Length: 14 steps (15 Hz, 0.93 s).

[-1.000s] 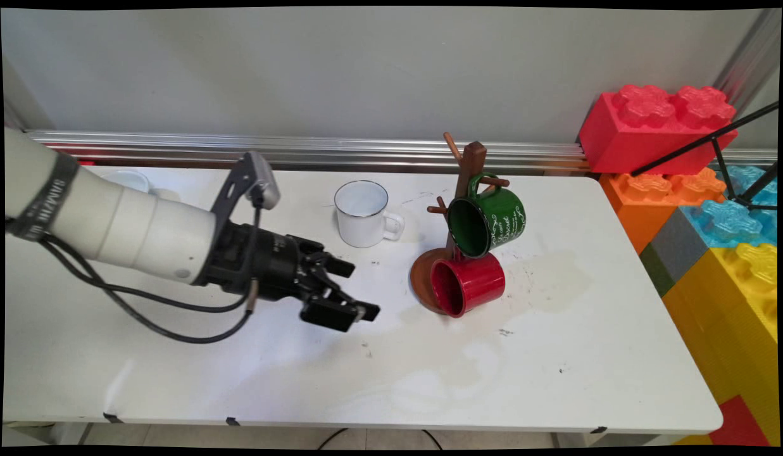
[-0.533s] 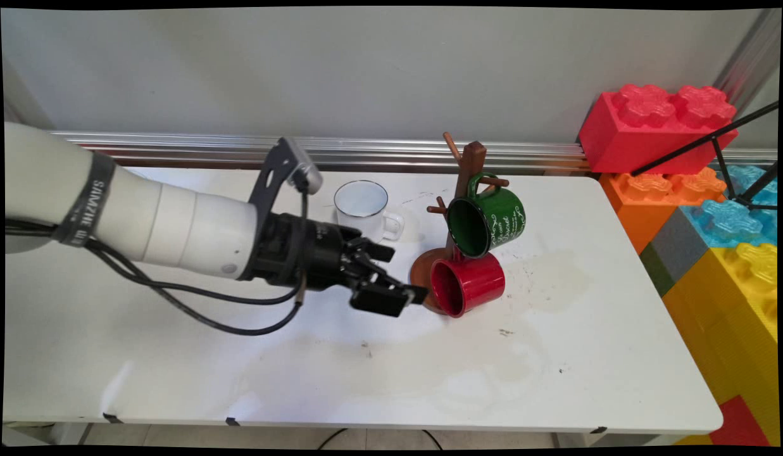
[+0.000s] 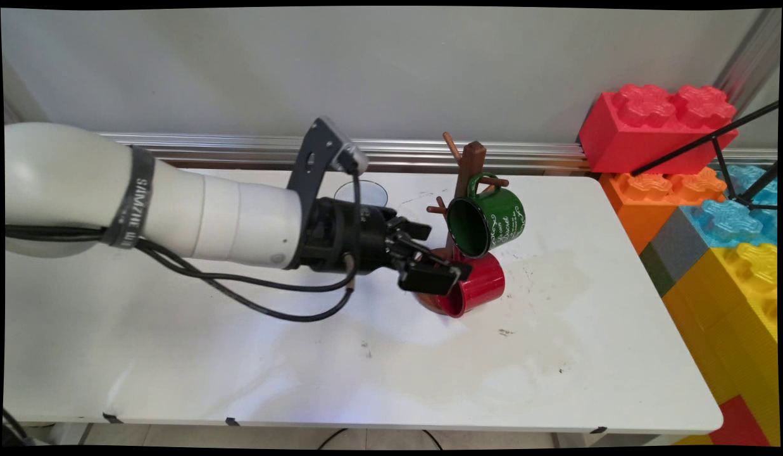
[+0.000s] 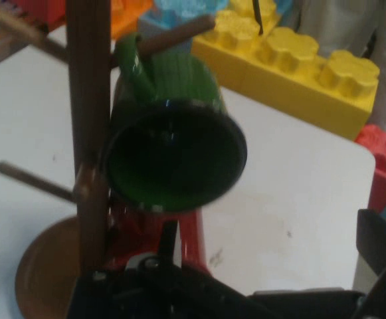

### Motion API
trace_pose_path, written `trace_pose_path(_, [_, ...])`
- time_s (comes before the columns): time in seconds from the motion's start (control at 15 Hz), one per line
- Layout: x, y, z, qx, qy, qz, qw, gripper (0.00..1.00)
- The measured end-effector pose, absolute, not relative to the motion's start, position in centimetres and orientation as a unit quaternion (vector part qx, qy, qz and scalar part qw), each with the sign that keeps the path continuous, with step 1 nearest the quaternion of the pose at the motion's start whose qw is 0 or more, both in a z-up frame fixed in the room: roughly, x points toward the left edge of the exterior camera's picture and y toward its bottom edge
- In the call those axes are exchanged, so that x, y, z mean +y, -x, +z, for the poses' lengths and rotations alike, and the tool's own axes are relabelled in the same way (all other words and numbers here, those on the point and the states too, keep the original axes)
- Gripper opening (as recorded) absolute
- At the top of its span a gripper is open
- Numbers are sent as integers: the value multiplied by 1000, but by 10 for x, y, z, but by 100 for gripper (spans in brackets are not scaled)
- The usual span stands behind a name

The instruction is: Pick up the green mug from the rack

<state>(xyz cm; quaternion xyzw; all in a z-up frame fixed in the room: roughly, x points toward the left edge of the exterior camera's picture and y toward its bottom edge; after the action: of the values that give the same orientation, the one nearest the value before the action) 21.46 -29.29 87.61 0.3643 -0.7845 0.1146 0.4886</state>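
The black gripper (image 3: pixel 451 269) slants downward over the white table (image 3: pixel 366 367), its tip at the mouth of the red mug (image 3: pixel 483 285). One finger (image 3: pixel 432 277) crosses the front of the red mug's rim; the other sits behind it, toward the stand's post. The fingers are spread wide, not pinched on the rim, though the main view shows them overlapping, and the hand view shows only linkage at the bottom edge and one finger at the right corner.

The red mug hangs on its side, its open mouth facing the gripper, above the round base of the brown wooden mug tree (image 3: pixel 470 158). Just above the fingertips a green mug (image 3: pixel 489 218) hangs by its handle from one of the tree's pegs, tilted, its dark mouth also facing the gripper. White script runs along its side, too small to read. In the hand view the green mug (image 4: pixel 173 156) fills the middle, with the tree's post (image 4: pixel 90 126) beside it.

Behind the wrist, mostly hidden, stands a white enamel mug (image 3: pixel 363 190) with a dark rim.

Far beyond the fingertips, past the table's end, giant toy bricks (image 3: pixel 657 123) in red, orange, blue and yellow are stacked.

The arm's grey band carries lettering that I cannot make out reliably.
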Motion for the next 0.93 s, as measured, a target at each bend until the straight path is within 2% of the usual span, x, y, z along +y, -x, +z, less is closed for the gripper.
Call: trace_pose_path(0.93, [-322, -166, 856, -766, -365, 137, 512, 100])
